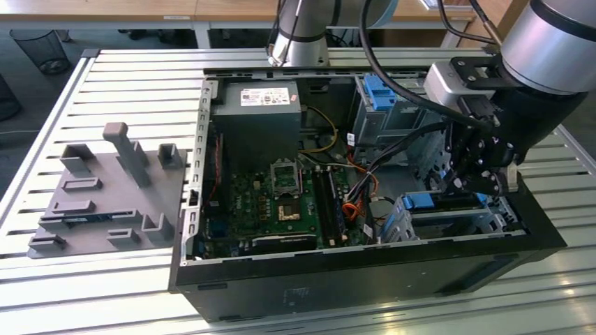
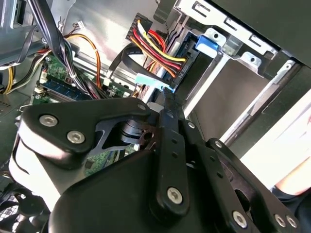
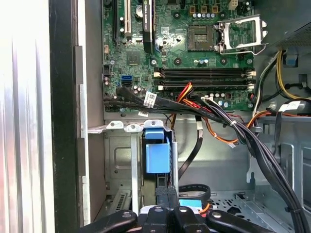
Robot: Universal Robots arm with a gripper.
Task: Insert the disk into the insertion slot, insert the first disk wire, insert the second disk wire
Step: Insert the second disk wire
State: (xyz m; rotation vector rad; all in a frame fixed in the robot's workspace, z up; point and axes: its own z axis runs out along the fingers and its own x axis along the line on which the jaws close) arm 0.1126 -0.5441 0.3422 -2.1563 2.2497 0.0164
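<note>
Exterior view: your claw hangs low inside the open computer case, just above the disk in the insertion slot.
Second wrist view: your claw's fingers are pressed together, tips at a wire plug on the disk's back.
First wrist view: you see the disk's blue caddy inside the slot.

The insertion slot is dull silver sheet metal; the disk shows smooth bright-blue plastic. The tool is matt black metal, the desk ribbed pale metal.

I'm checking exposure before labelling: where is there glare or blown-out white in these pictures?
First wrist view: the table slats beside the case wall are washed out white. Second wrist view: a pale overexposed patch sits past the insertion slot. Exterior view: mild sheen on the table.
</note>
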